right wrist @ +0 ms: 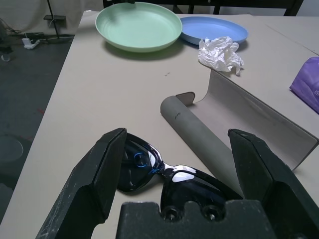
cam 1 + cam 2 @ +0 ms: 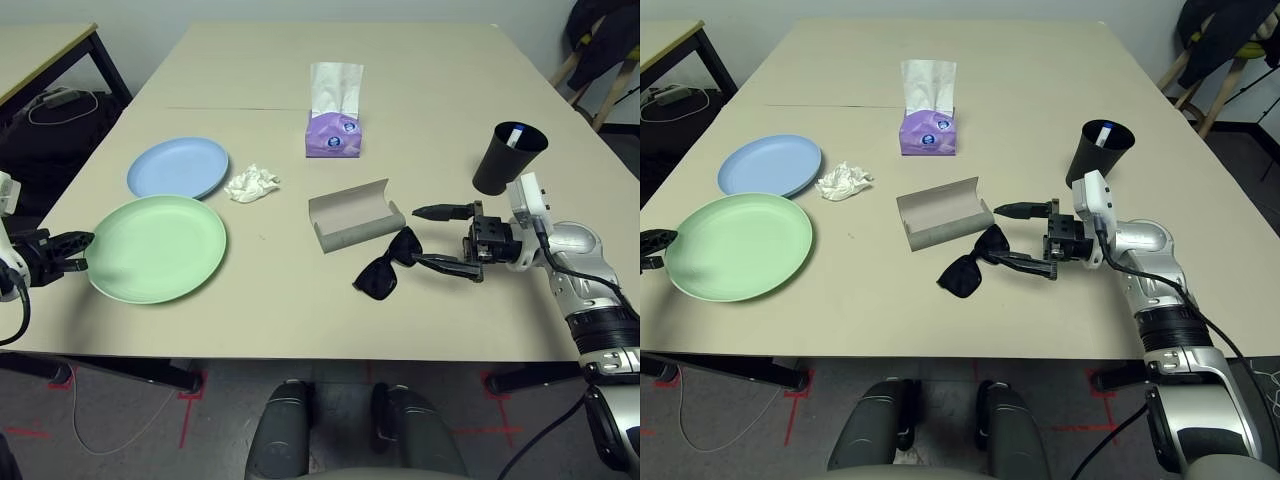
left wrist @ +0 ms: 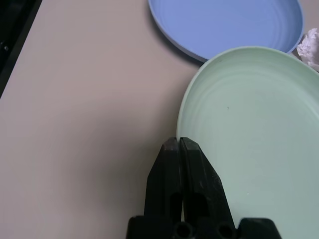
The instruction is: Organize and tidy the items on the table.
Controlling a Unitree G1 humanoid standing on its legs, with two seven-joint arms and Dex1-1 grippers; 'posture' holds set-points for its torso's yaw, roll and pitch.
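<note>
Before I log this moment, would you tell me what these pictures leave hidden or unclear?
- Black cup: its inside is dark in the head views; one white, blue-tipped item shows at the rim, and how many pens it holds cannot be told.
- Grey glasses case: its open side faces up in the head views, so its underside is hidden.
- Black sunglasses: their near part is covered by the right hand in the right wrist view.

A purple tissue box (image 2: 334, 133) stands upright with a white tissue (image 2: 334, 83) rising from its top.
</note>
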